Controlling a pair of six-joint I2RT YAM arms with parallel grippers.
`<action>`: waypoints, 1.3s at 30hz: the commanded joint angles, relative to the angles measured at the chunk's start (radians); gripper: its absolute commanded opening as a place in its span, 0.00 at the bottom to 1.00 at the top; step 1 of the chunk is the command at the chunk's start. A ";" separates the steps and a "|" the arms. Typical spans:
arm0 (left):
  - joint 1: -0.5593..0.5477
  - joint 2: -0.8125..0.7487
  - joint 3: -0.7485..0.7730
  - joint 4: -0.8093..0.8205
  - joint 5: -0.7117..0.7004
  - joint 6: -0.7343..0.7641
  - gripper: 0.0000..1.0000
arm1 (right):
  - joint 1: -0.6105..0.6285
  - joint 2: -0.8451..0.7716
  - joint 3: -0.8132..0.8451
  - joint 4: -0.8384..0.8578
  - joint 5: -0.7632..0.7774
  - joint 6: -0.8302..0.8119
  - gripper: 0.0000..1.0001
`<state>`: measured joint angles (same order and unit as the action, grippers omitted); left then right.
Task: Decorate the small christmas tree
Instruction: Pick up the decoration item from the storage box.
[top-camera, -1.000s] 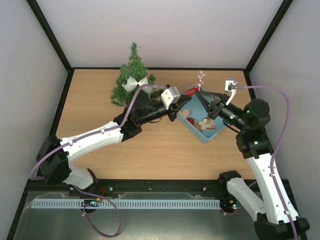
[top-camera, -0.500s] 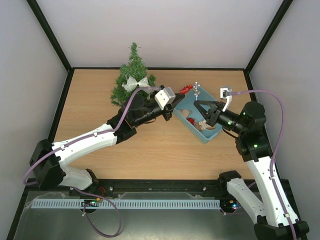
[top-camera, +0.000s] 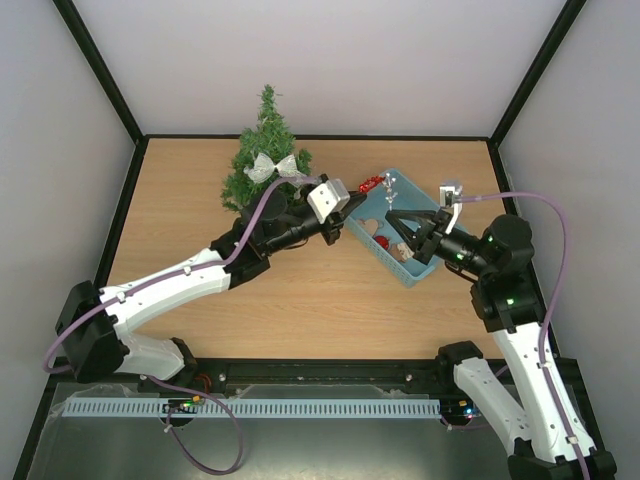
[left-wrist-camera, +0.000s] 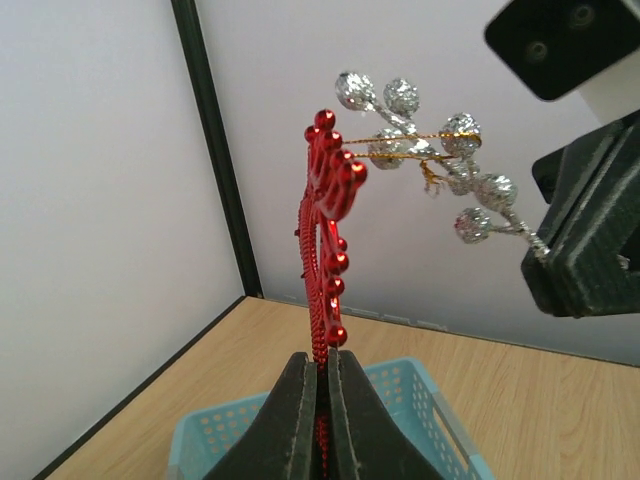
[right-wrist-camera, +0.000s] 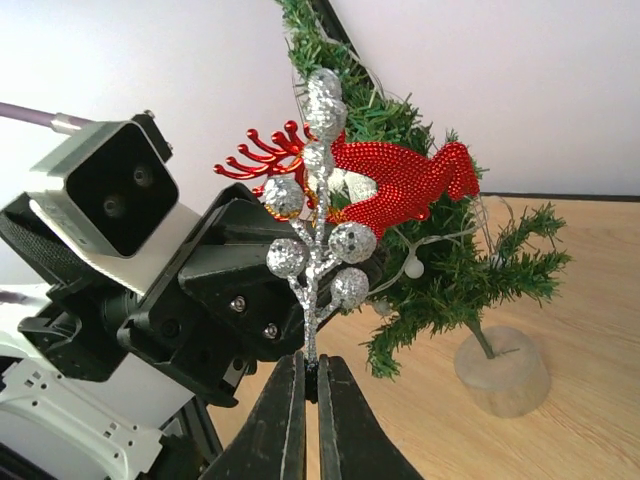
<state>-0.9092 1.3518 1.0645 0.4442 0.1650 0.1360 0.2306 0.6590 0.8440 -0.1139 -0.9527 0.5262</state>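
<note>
Against white wall (left-wrist-camera: 100, 150), left fingers (left-wrist-camera: 285, 425) hide ornament's (left-wrist-camera: 318, 240) base.

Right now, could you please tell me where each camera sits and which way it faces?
Top external: fixed above and behind the arm bases, looking down at the table, small christmas tree and blue basket; left arm and right arm show.
Left wrist: on the left arm, looking over the blue basket at the walls; left gripper shut on a red ornament.
Right wrist: on the right arm, facing the small christmas tree; right gripper shut on a silver sprig.
Shared: both wrist views show the red ornament and the silver sprig.
</note>
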 joint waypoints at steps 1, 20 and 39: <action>0.009 -0.031 -0.001 -0.014 0.041 0.044 0.02 | 0.004 0.014 0.016 -0.026 -0.056 -0.062 0.02; 0.071 -0.112 -0.019 -0.163 0.137 0.256 0.02 | 0.028 0.047 0.028 -0.212 -0.192 -0.222 0.02; 0.223 -0.178 -0.034 -0.294 0.439 0.315 0.02 | 0.067 0.084 0.067 -0.356 -0.148 -0.394 0.02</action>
<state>-0.7238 1.2068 1.0363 0.1322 0.4980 0.4839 0.2893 0.7479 0.8856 -0.4160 -1.1255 0.1932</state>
